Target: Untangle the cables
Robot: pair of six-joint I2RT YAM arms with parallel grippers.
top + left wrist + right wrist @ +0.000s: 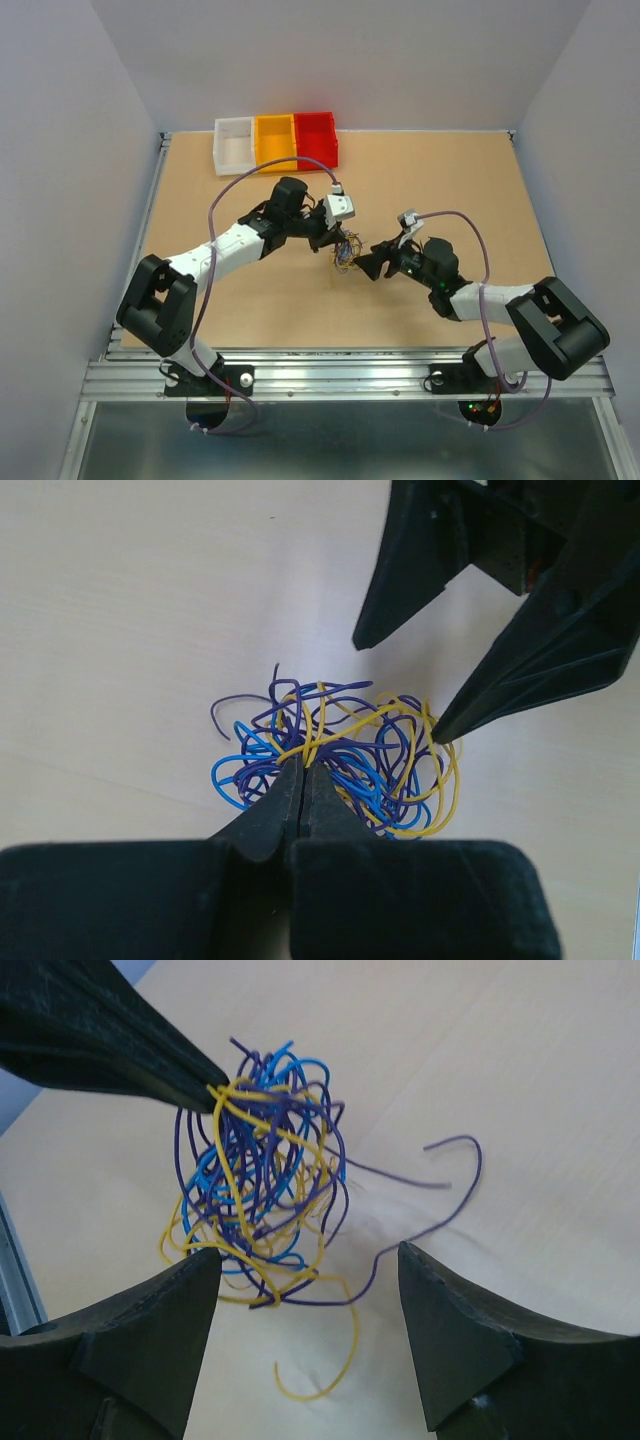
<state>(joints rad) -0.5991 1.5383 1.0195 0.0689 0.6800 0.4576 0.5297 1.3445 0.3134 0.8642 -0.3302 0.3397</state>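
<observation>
Both arm bases sit on the aluminium rail (340, 380) at 6 o'clock of the overhead view. Beyond it spreads the pale, matt wooden table (450, 180) between grey walls. The left arm (215, 250) and right arm (480, 300), white shells with black joints, angle inward to meet near the middle. At 12 o'clock three open plastic bins stand touching in a row: white bin (233, 143), yellow bin (274, 140), red bin (315, 138). From above, the cables (345, 255) are only a small dark speck between the two sets of fingers. The wrist views show them as a loose, rounded tangle of hair-thin glossy wires in yellow, bright blue and dark purple, with a few curled ends straying out. The left gripper (303, 770) has its tapered black fingers pressed fully together, pinching several strands at the tangle's edge. The right gripper (308, 1255) is spread wide with nothing in its grasp, its wedge-shaped fingers flanking the bundle, one tip just beside a yellow loop. Only the right wrist view shows a long purple strand arcing out toward 3 o'clock and a yellow tail curling down at 6 o'clock.
</observation>
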